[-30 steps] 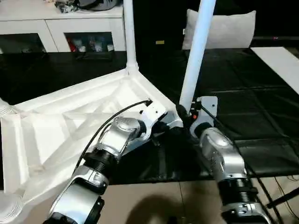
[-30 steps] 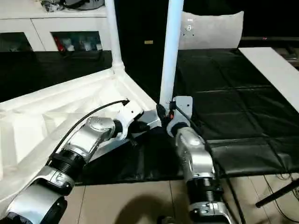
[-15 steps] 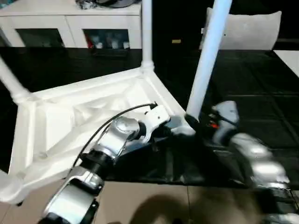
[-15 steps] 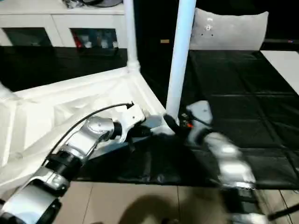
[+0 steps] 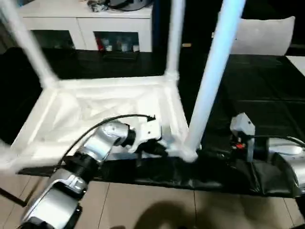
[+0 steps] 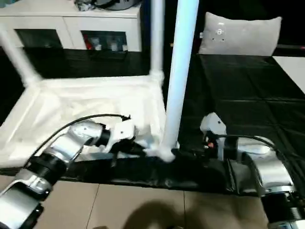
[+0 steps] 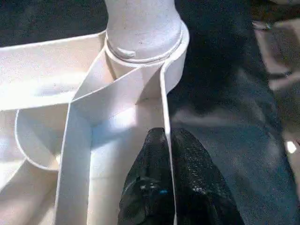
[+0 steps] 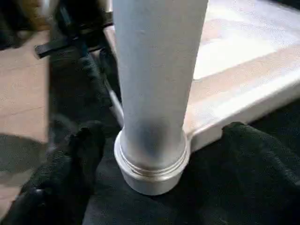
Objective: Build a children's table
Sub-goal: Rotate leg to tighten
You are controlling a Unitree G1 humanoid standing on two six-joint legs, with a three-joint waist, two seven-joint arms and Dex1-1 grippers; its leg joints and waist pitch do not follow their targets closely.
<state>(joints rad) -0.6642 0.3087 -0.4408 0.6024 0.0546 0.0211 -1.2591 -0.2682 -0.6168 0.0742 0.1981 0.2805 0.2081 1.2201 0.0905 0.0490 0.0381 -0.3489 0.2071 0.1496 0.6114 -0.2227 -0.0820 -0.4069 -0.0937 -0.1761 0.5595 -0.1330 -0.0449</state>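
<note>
The children's table lies upside down on the black work table, white legs standing up from its corner sockets. The nearest leg rises from the front right socket. My left gripper is shut on the tabletop's thin rim just beside that socket, one finger on each side of the wall. My right gripper is open, its black fingers standing apart on either side of that leg's base without touching it. The right forearm reaches in from the right.
The tabletop's front corner sits close to the black work table's front edge, with tan floor below. White cabinets and a grey cushion stand behind. Two further legs rise at the back.
My right gripper has opened by the nearest leg, and its forearm has swung out to the right. The left gripper keeps its hold. The view has shifted.
</note>
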